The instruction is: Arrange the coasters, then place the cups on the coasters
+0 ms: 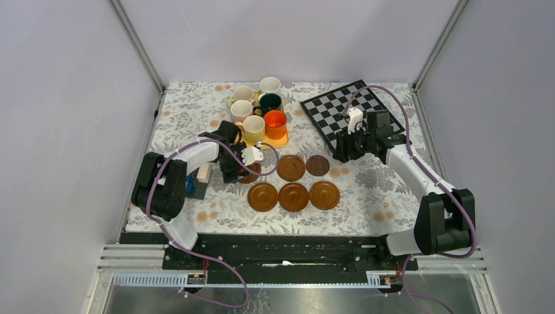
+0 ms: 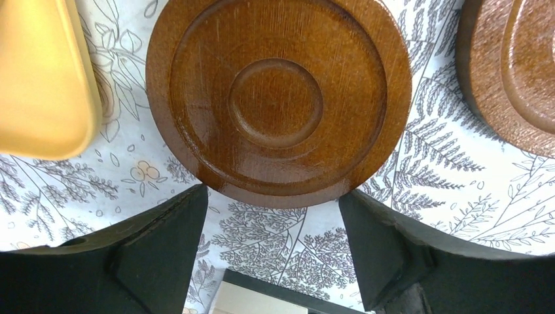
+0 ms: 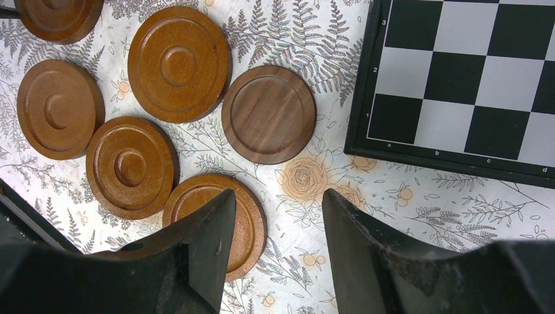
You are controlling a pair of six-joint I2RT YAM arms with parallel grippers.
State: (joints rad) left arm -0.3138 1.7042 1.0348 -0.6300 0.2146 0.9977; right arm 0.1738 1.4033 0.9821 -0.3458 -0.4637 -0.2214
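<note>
My left pincer (image 2: 271, 199) stands wide around a reddish coaster (image 2: 278, 98) that lies flat just beside the yellow tray (image 2: 39, 78). It is round, so it has no long axis. My right pincer (image 3: 278, 196) hangs narrower and holds nothing, near the chessboard (image 3: 458, 78). Six coasters (image 1: 293, 196) lie mid-table in two rows of three on the fern-print cloth (image 1: 366, 190). Six cups (image 1: 275, 123) stand upright on the tray toward the far edge. The walls (image 1: 65, 98) are white.

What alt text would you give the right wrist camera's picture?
Six round wooden coasters lie flat on a floral tablecloth, the darkest coaster beside a chessboard. The right tool shows black fingers at the bottom edge, apart and holding nothing.
</note>
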